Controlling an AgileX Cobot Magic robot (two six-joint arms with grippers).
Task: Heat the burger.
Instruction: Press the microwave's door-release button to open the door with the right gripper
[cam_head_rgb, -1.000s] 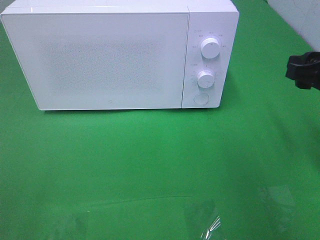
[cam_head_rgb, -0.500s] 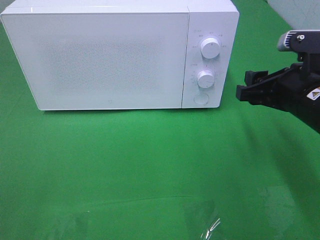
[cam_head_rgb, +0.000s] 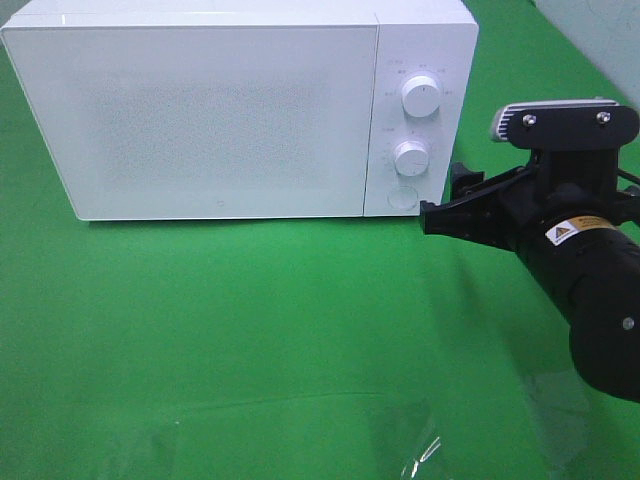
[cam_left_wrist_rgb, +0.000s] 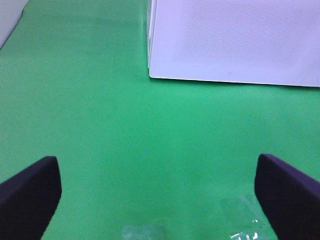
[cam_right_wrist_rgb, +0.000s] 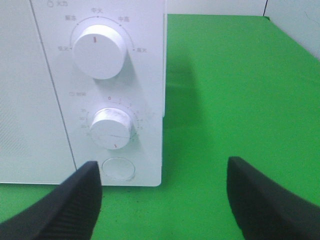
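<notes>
Black fingers (cam_right_wrist_rgb: 75, 205) of the right gripper (cam_right_wrist_rgb: 162, 200) stand wide apart, empty, just before the round white button (cam_right_wrist_rgb: 118, 168) on the boxy white microwave (cam_head_rgb: 220, 110); the left gripper (cam_left_wrist_rgb: 160, 195) gapes empty over green cloth (cam_head_rgb: 250, 320). The burger shows nowhere; likely soft and layered, so cup its sides gently.

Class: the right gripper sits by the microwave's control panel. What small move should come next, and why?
Probably ease the right gripper toward the microwave so one finger presses the round button below the lower knob, likely the door release. The door is shut, and the open gripper sits level with that button.
</notes>
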